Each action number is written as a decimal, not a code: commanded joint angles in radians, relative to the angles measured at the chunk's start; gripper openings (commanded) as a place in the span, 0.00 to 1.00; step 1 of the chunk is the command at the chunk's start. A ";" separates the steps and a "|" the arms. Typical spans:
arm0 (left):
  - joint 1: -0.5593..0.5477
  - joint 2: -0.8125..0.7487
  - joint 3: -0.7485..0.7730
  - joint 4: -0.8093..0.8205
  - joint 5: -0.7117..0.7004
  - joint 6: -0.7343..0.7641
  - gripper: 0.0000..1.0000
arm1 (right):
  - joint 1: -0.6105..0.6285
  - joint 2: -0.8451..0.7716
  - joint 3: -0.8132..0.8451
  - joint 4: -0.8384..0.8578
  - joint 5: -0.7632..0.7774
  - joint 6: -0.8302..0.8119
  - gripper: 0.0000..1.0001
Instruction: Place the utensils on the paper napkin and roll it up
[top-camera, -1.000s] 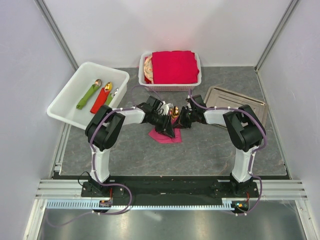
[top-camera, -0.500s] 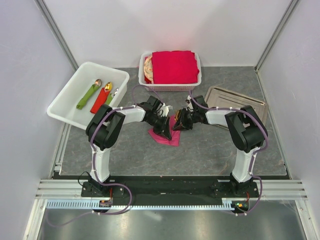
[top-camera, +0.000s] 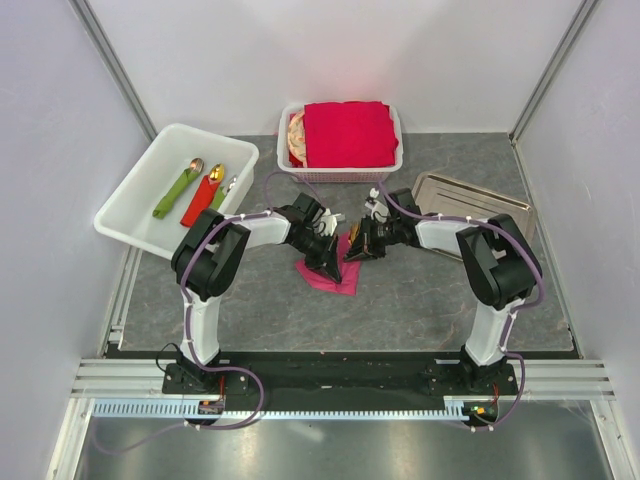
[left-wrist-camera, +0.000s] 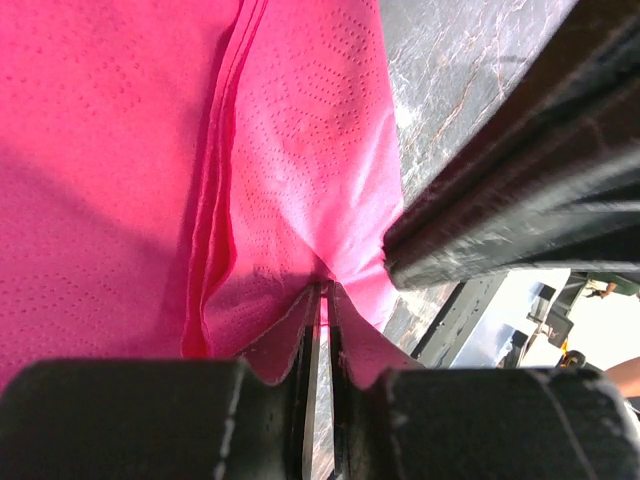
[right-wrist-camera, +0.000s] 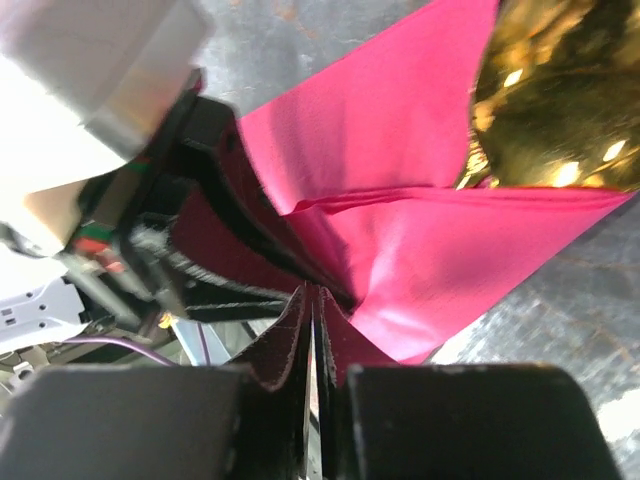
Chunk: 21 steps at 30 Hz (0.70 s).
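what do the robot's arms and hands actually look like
Both the left arm and the right arm have white links with bulky black joint housings. A purple cable runs along each, held by white ties. The left hand and right hand have flat black fingers.

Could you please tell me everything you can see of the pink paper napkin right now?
The napkin is a thin magenta-pink paper sheet with a fine embossed dot pattern, lying on the grey table between the two arms. It is folded over and creased, with layered edges showing. The left tool pinches a raised fold of it, and the right tool is shut and empty just above it. The bowl of a gold spoon shows beyond one folded edge.
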 joint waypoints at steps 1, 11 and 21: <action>-0.001 -0.005 -0.026 -0.014 -0.058 0.058 0.15 | 0.005 0.071 -0.001 0.041 -0.006 -0.009 0.07; 0.006 -0.148 -0.109 0.141 0.039 0.026 0.31 | 0.009 0.170 -0.018 -0.023 0.087 -0.041 0.00; -0.014 -0.161 -0.129 0.213 0.088 -0.092 0.35 | 0.008 0.186 -0.013 -0.038 0.107 -0.026 0.00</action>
